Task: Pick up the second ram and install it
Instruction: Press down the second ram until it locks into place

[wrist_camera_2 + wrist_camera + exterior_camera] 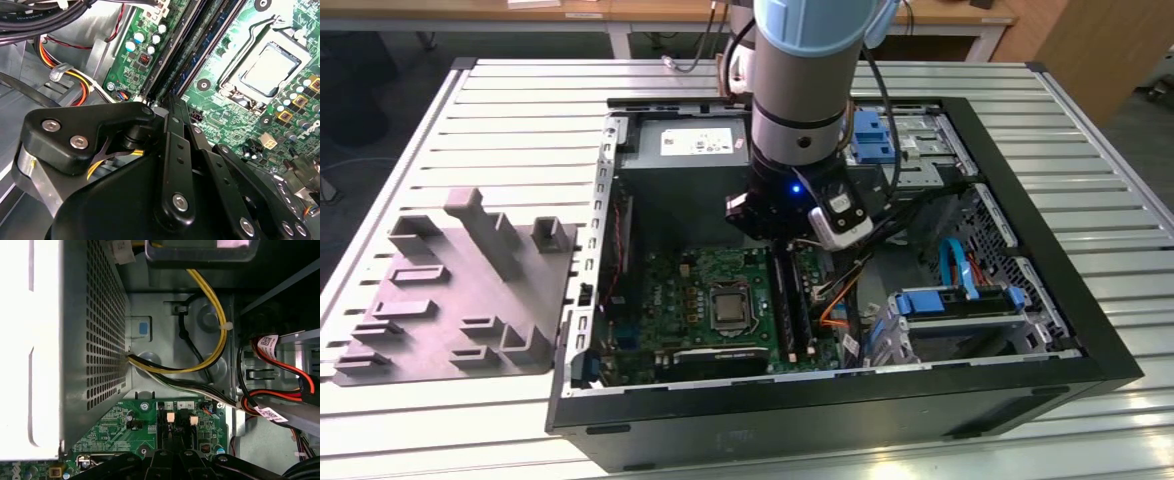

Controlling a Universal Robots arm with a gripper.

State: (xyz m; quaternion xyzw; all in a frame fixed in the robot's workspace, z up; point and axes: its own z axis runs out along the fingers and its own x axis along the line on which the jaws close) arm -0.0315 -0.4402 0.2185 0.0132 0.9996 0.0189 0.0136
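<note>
Where the black linkage gripper (172, 107) meets the green motherboard (694, 300), the long thin dark ram stick (783, 300) stands in its slot; the jaws are shut or nearly so; I cannot tell whether they hold anything.

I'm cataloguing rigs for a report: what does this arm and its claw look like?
The arm is a thick silver-grey tube with a light blue joint cap on top and a black band lower down. Black cables run alongside it. A small blue light glows at the wrist. The claw is matte black, built of flat bolted links with silver screw heads.
</note>
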